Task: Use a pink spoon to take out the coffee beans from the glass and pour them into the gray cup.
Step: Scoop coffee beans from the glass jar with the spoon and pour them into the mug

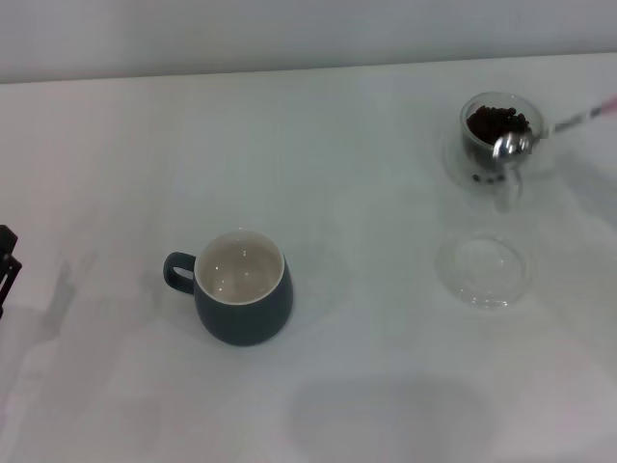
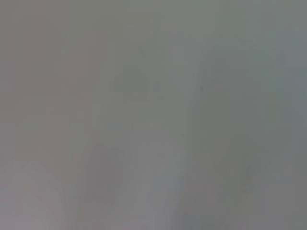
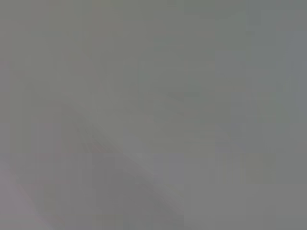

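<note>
The left gripper's jaws do not appear in any view, so their state cannot be told; the right's are nearly closed, most likely on the spoon. The right gripper lies beyond the head view's right edge. The left arm (image 1: 8,265) shows only as a dark part at the left edge, apparently parked. Both wrist views show nothing recognisable.

The pink spoon (image 1: 545,133) enters from the right edge, handle raised. Its silver bowl is moving over the rim of the glass (image 1: 500,137), over the coffee beans (image 1: 495,122). The glass stands at the far right of the white table (image 1: 347,154). The gray cup (image 1: 241,286) stands well apart, toward the near left, upright and apparently empty, handle to the left.

Hazards, by judgement:
- Spill in transit. The carry from glass to gray cup is long; a tilted or jolted spoon would shed beans onto the table.
- Glass tip-over. The spoon pressing on the rim could shift or upset the light glass.
- Obstruction. A clear glass dish (image 1: 483,270) lies just nearer than the glass; a low carry could strike it.

Count:
- pink spoon: one
- glass: one
- gray cup: one
- clear glass dish: one
- coffee beans: many, not countable
</note>
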